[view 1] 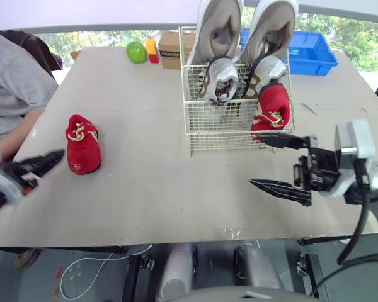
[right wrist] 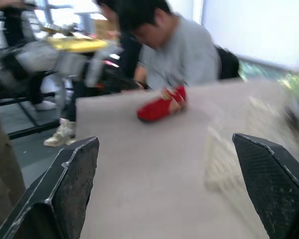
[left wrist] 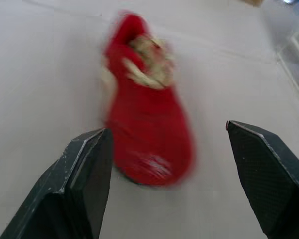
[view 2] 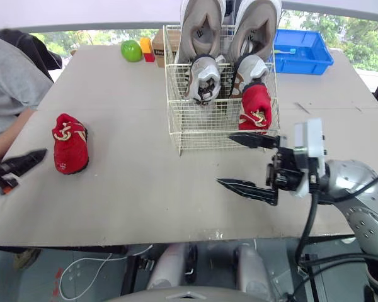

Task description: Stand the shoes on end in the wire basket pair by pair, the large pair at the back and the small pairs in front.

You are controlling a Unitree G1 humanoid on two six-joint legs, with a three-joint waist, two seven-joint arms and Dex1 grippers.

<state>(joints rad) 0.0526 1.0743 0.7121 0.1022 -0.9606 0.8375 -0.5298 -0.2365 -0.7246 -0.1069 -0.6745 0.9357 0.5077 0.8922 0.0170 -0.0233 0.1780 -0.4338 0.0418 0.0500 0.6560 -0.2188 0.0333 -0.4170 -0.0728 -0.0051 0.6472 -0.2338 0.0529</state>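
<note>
A white wire basket [view 1: 205, 129] stands at the table's far middle. At its back a large grey pair [view 1: 219, 28] stands on end, with a small grey-and-white pair [view 1: 219, 78] in front of it. One small red shoe [view 1: 271, 107] stands in the front right corner. Its mate, a red shoe [view 1: 82, 143], lies flat on the table at the left. My left gripper [left wrist: 168, 127] is open just short of this shoe, one finger either side of its toe. My right gripper [view 1: 271, 163] hangs open and empty in front of the basket's right corner.
A person in a grey shirt [view 1: 12, 82] sits at the table's left edge, an arm close to my left gripper. At the far edge are a green apple [view 1: 136, 51], small coloured blocks [view 1: 152, 50], a cardboard box [view 1: 170, 49] and a blue bin [view 1: 312, 53].
</note>
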